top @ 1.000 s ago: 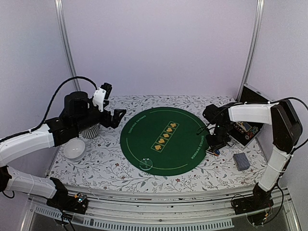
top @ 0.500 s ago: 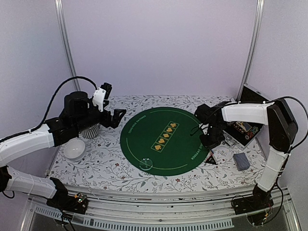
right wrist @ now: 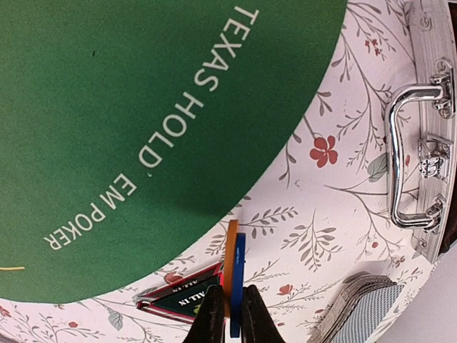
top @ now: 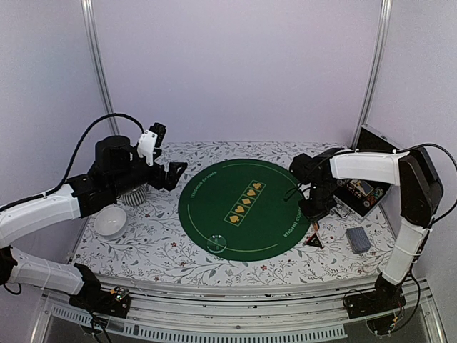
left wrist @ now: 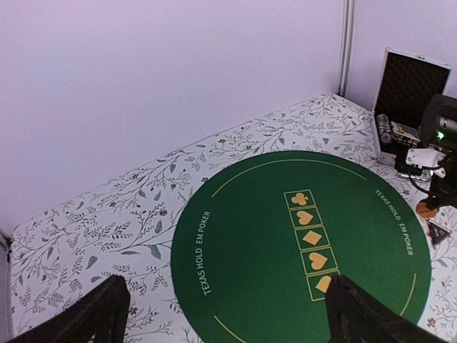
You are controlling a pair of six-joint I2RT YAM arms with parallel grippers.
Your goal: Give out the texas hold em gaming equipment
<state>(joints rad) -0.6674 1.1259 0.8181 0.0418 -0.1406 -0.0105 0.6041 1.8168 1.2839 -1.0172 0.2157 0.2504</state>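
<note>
Floral-print table [top: 143, 250], round green mat [top: 235, 221] at centre. Lower left: white bowl [top: 110, 221]. Lower right: card deck [top: 358, 240], with a triangular all-in marker [top: 313, 241] beside the mat edge. Right tool [right wrist: 228, 318] pinches blue and orange buttons [right wrist: 236, 275] on edge above the marker. Open case [top: 375, 143] behind. Left tool [left wrist: 225, 314] spread wide, holding nothing, upper left of mat.

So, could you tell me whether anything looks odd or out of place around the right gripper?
The right gripper is pinching two discs at once: the orange button and the blue button, pressed face to face and held on edge near the triangular ALL IN marker. Likely one too many. Nothing looks spilled or damaged.
</note>
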